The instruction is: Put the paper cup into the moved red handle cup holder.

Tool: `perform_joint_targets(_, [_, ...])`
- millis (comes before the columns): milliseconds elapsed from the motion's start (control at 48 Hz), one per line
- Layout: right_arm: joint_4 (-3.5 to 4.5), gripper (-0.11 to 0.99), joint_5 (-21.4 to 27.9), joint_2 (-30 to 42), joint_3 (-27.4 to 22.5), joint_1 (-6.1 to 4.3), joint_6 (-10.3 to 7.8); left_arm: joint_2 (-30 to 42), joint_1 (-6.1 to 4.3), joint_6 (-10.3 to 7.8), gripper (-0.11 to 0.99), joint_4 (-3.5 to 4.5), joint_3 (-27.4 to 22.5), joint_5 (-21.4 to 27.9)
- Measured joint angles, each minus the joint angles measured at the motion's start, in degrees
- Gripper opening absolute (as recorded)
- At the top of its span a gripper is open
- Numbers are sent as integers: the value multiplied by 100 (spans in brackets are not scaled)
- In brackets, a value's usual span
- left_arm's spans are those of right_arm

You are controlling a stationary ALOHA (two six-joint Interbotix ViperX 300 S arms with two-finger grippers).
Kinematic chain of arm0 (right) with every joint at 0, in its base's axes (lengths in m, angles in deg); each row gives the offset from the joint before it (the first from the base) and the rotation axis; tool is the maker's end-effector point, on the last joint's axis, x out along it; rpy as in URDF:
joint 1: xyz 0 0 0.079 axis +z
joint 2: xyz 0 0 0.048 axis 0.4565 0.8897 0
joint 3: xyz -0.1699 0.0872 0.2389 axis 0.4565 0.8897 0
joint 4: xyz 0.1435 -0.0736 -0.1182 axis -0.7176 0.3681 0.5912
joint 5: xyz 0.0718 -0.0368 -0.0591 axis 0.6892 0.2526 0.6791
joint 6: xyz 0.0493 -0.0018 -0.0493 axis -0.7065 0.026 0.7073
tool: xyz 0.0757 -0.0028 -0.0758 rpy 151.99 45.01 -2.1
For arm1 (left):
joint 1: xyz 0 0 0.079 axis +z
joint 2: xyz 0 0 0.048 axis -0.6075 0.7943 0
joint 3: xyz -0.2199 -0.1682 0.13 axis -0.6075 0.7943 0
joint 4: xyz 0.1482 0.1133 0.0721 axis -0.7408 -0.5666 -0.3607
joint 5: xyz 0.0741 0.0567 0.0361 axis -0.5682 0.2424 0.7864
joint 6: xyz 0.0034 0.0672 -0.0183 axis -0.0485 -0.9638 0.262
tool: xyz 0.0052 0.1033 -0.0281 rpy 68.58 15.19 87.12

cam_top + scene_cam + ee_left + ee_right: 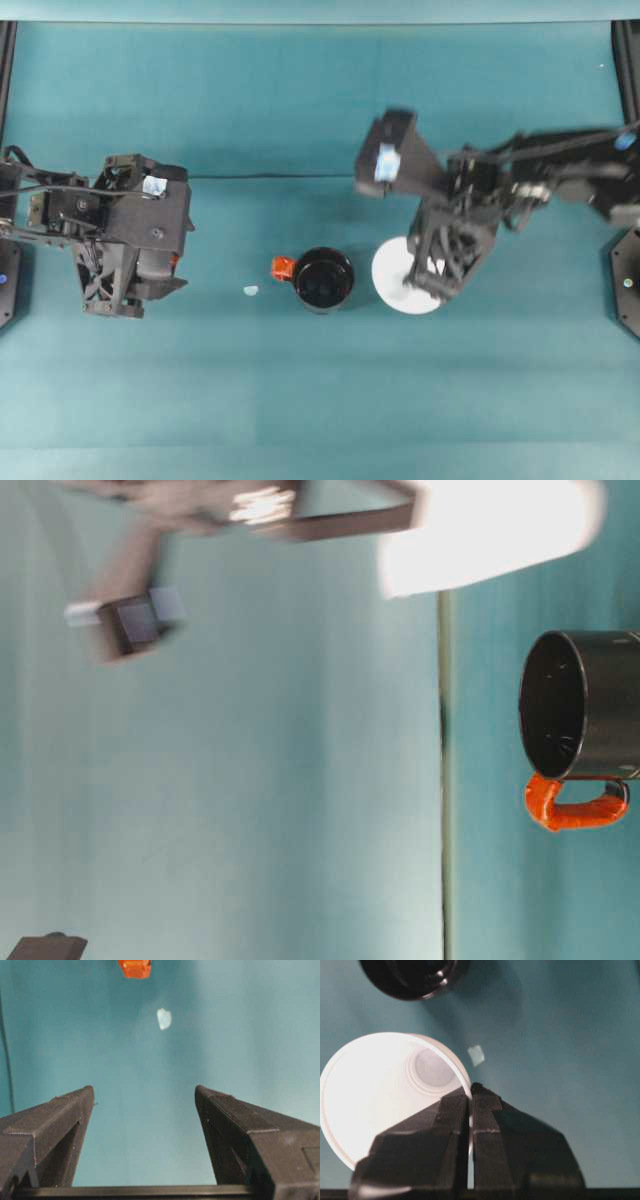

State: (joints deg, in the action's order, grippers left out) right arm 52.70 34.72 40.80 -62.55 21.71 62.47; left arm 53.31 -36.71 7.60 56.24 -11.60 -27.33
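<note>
The white paper cup [398,275] hangs upright above the table, just right of the black cup holder [323,279], whose red handle [283,267] points left. My right gripper [428,278] is shut on the cup's rim. The right wrist view shows the cup [385,1095] with one finger inside and one outside its wall, and the holder [412,977] at the top edge. In the table-level view the cup [490,530] is blurred and lifted off the table, near the holder [585,705]. My left gripper [130,290] is open and empty at the left, its fingers [55,1130] wide apart.
A small pale scrap [250,291] lies on the teal table [320,400] left of the red handle; it shows in the left wrist view as a scrap [163,1018] below the handle [135,968]. A pale scrap [476,1055] also lies beside the cup.
</note>
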Motion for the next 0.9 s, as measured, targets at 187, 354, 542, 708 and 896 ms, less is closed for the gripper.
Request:
perform_joint_targets(187, [53, -11, 369, -35, -694, -26, 0, 0, 0, 0, 84, 0, 0, 0])
perform_joint_targets(354, [70, -11, 466, 246, -1204, -26, 0, 0, -18, 0, 84, 0, 9, 0])
perform_joint_targets(542, [141, -11, 589, 747, -1705, 26, 0, 0, -44, 9, 84, 0, 9, 0])
perform_joint_targets(708, [176, -11, 589, 1169, -1854, 79, 0, 0, -53, 18, 84, 0, 0, 0])
perform_joint_targets(896, [255, -11, 422, 1547, -1854, 123, 0, 0, -53, 18, 84, 0, 9, 0])
